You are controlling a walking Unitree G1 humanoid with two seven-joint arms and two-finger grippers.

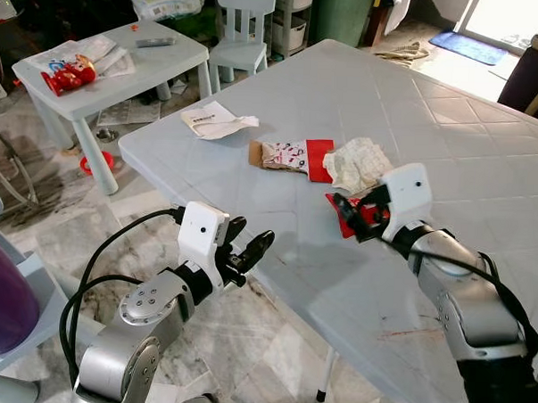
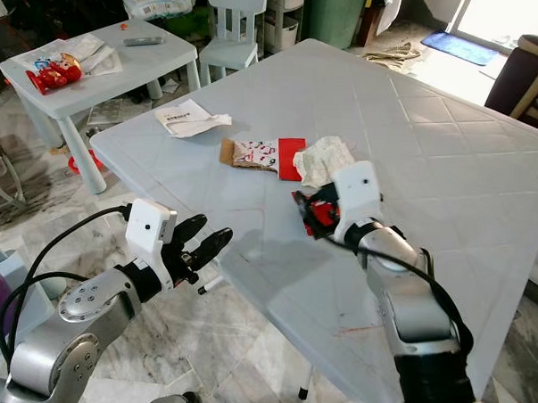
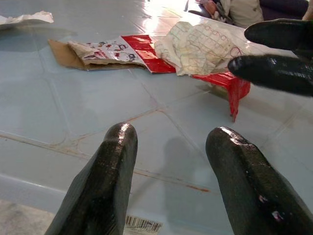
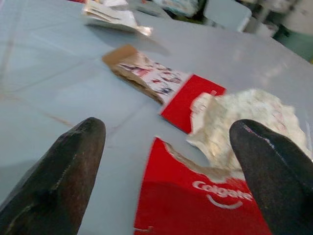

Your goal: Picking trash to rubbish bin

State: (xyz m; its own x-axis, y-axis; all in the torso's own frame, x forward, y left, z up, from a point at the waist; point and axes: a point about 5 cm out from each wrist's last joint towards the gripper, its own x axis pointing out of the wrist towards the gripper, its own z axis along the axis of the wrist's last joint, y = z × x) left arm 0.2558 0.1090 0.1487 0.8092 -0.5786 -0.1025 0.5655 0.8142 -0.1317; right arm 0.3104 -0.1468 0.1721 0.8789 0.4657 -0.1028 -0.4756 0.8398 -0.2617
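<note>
right gripper (image 4: 166, 166) spread over red carton (image 4: 195, 196), perhaps touching

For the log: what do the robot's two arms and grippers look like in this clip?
Both arms are silver metal with rounded joints and black cables looping alongside. Each wrist carries a white boxy camera housing with a small dark lens dot. The left gripper and right gripper each have two long, glossy black fingers with rounded tips. The right forearm ends in a black sleeve section.

Torn red Colgate carton (image 4: 205, 196) lies flat on grey table (image 1: 450, 147), crumpled white paper (image 1: 358, 163) resting against its far edge; beside these, flattened brown-and-red printed packet (image 1: 284, 156); further off, white crumpled sheet (image 1: 214, 121)
</note>
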